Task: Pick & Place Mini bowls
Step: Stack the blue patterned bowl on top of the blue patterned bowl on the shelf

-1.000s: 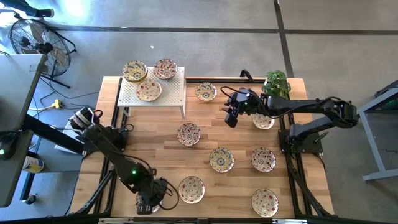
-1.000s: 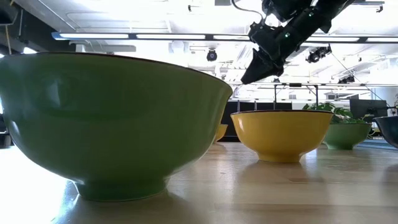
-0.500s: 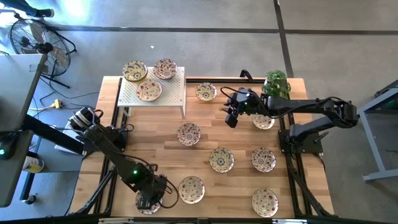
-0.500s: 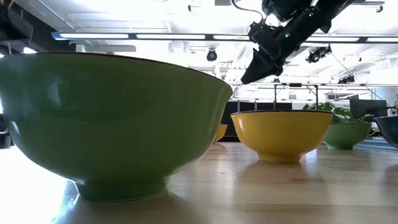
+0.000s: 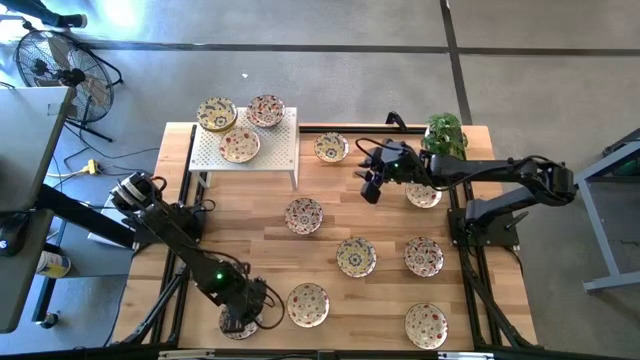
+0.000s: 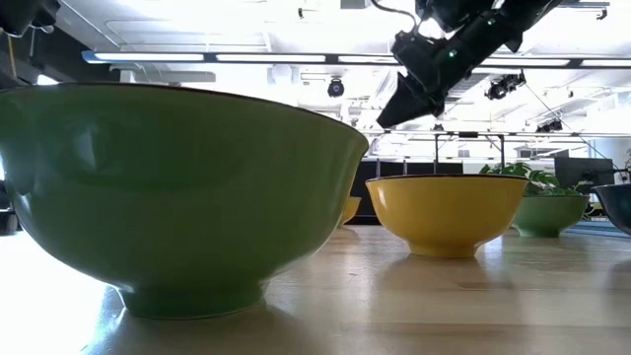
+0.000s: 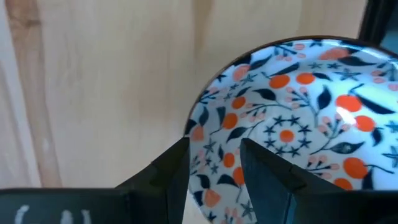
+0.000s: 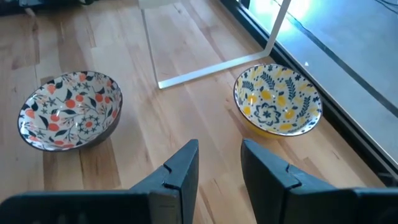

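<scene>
Progressing partway: three mini bowls (image 5: 240,128) sitting on the white rack (image 5: 282,152); eight resting on the table (image 5: 260,225) beyond it. Lowering left gripper (image 5: 240,322) onto the rim of a bowl (image 7: 292,124) at the table edge farthest from the rack, fingers (image 7: 264,180) astride the rim. Hovering right gripper (image 5: 371,188) beside the rack, fingers parted, empty, above bare table.

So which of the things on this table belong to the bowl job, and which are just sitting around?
Part of the job:
- mini bowls loose on the table, e.g.
- three mini bowls already on the white rack
- bowl at the left gripper

Just lying about:
- potted plant
- fan on the floor
</scene>
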